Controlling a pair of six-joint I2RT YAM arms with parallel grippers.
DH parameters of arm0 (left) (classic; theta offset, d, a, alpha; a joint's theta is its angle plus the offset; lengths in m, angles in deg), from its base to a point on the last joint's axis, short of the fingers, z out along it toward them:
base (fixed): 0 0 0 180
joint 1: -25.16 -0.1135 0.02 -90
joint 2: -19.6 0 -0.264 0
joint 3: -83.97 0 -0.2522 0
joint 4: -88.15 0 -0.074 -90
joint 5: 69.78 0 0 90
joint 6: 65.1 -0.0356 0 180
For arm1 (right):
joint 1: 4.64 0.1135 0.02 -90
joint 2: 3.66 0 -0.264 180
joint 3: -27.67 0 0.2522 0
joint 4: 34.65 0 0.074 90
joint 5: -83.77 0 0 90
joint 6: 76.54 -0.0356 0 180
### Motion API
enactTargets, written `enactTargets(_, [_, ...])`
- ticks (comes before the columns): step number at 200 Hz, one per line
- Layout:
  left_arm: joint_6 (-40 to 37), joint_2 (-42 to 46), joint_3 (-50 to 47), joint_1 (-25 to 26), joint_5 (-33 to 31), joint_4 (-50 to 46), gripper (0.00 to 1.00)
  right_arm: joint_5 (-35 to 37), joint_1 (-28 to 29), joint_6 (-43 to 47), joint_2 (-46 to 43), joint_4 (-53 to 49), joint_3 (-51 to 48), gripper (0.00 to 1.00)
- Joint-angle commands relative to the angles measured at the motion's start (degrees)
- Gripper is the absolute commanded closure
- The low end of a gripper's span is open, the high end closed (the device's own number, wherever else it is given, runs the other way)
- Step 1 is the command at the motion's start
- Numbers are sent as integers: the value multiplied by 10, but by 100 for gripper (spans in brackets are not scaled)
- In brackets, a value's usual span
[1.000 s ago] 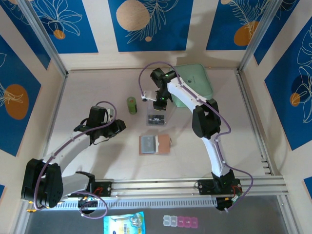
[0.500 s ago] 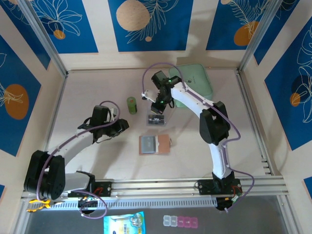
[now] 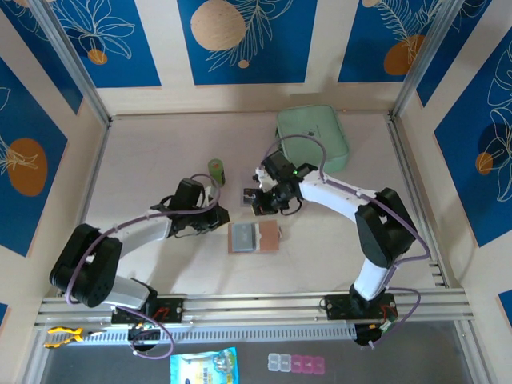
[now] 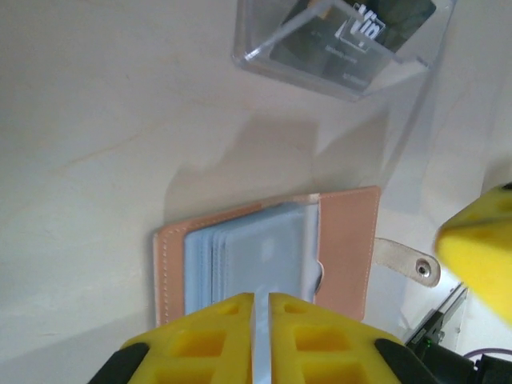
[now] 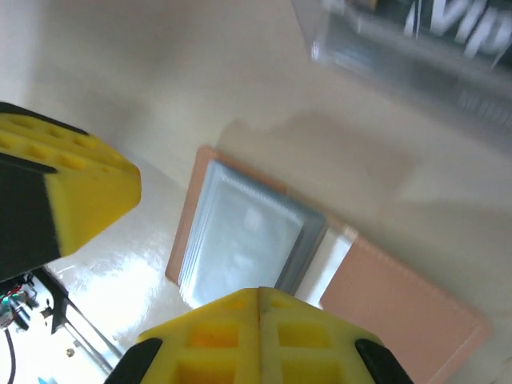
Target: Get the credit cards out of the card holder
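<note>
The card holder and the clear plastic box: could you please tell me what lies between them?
Bare, shadowed table. The left wrist view shows the open card holder and the clear plastic box apart, with nothing lying between them.

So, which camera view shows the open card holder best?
The left wrist view: the card holder lies open and sharp there, with its clear pockets and snap tab plain. The right wrist view shows it blurred and partly hidden. The top external view shows it small, without detail.
</note>
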Motion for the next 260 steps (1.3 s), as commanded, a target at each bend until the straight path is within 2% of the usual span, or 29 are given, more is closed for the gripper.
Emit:
enactTargets(1, [6, -2, -19, 10, 10, 5, 92, -31, 15, -130, -30, 43, -25, 95])
enactTargets(29, [-5, -1, -27, 24, -2, -19, 96, -47, 28, -163, -37, 74, -63, 84])
enactTargets(74, [-1, -17, -46, 39, 4, -4, 99, -69, 36, -192, -38, 132, -107, 70])
enactTargets(111, [-3, -43, -49, 42, 11, 4, 99, -80, 42, -204, -24, 153, -111, 62])
enactTargets(150, [-10, -52, -41, 42, -3, -24, 100, -95, 50, -208, 4, 155, -96, 62])
enactTargets(260, [-22, -40, -46, 42, -19, -50, 100, -36, 72, -196, 49, 95, -69, 62])
